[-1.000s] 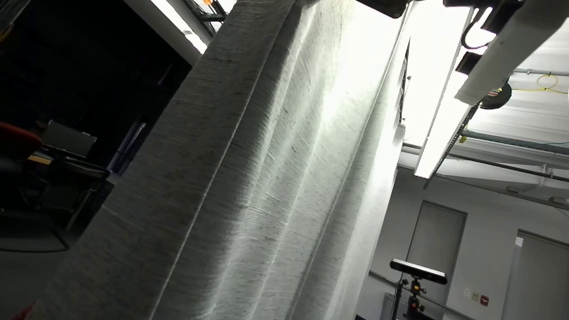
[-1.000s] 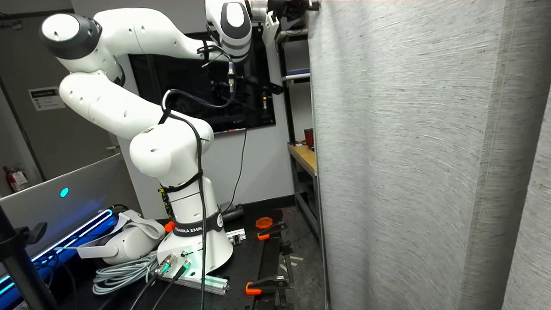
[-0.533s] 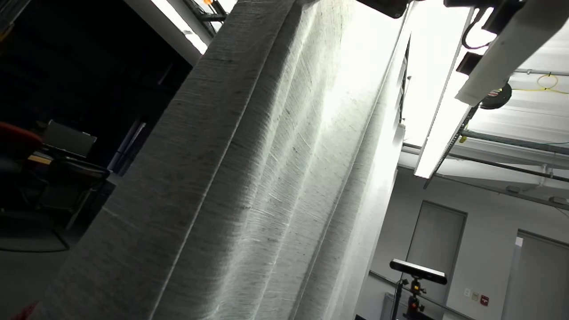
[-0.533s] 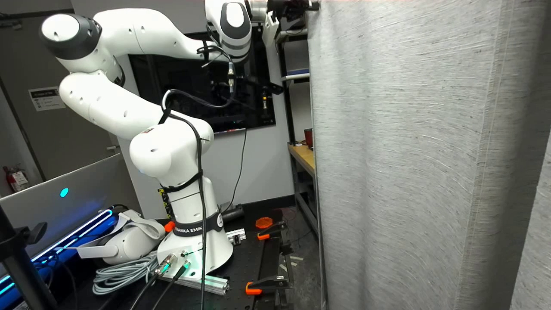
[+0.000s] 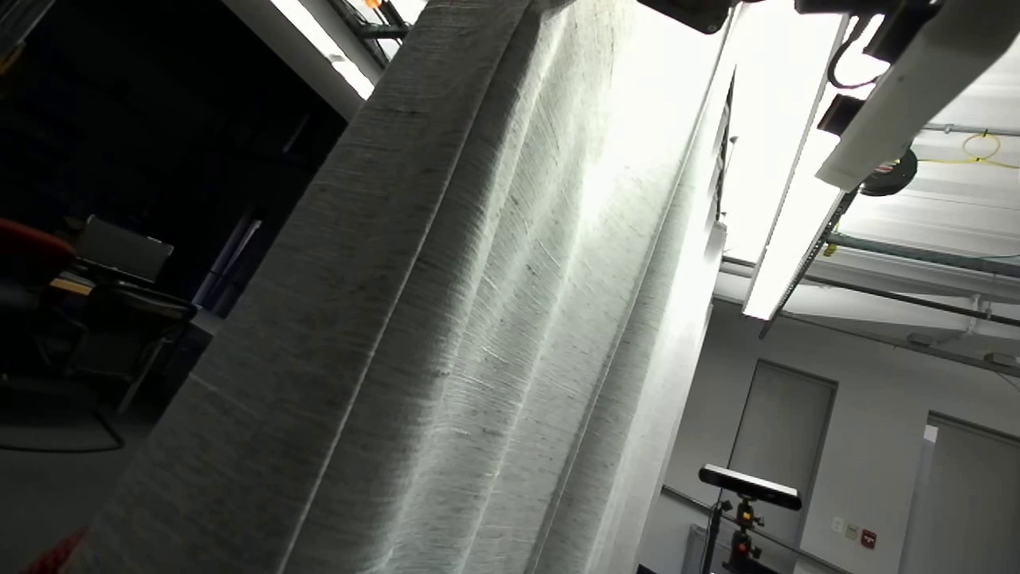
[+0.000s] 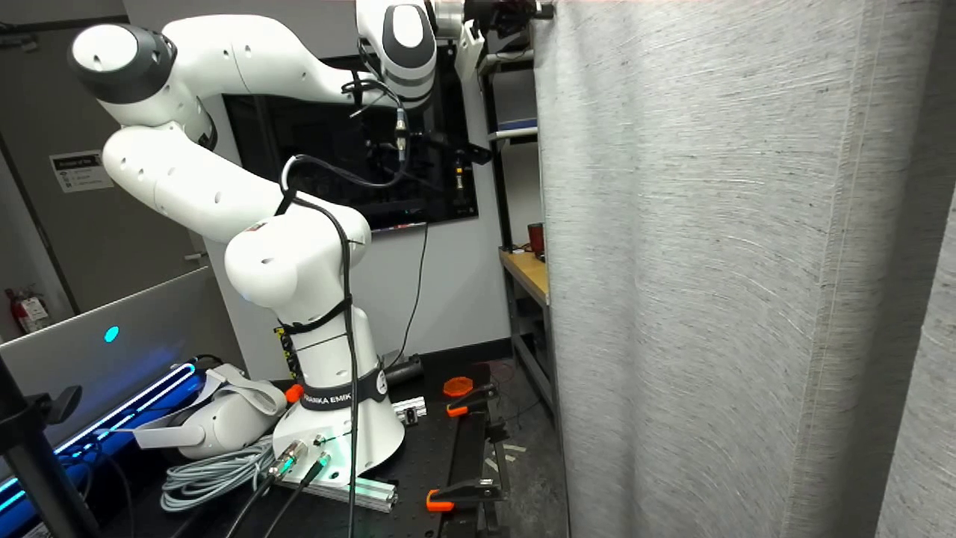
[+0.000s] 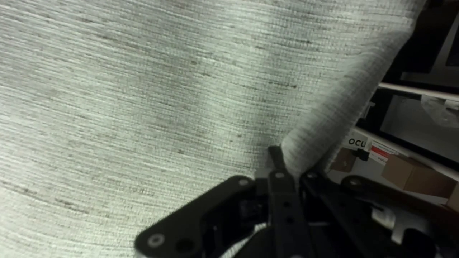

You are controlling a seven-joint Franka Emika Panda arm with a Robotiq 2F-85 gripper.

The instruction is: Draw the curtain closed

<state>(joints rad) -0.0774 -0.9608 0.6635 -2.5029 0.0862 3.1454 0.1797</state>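
The curtain point(image 6: 717, 261) is a large pale grey sheet hanging in long vertical folds. It fills the right side of an exterior view and crosses the middle of an exterior view point(image 5: 510, 319) from below. My gripper point(image 6: 544, 10) is at the top of that view, at the curtain's near edge, partly cut off by the frame. In the wrist view the gripper point(image 7: 294, 170) has its fingers close together with the folded curtain edge point(image 7: 319, 129) pinched between them. The curtain fabric fills most of the wrist view. The finger pads are hidden by the cloth.
A shelf with a wooden worktop point(image 6: 526, 273) stands behind the curtain's edge. Orange clamps point(image 6: 441, 501) sit on the black table edge by the arm base. A laptop point(image 6: 127, 336) and headset point(image 6: 231, 418) lie beside it. A camera on a stand point(image 5: 749, 486) is beyond the curtain.
The curtain's folds and lower edge sway slightly from side to side. The arm and gripper show no visible movement, and the grip looks the same.
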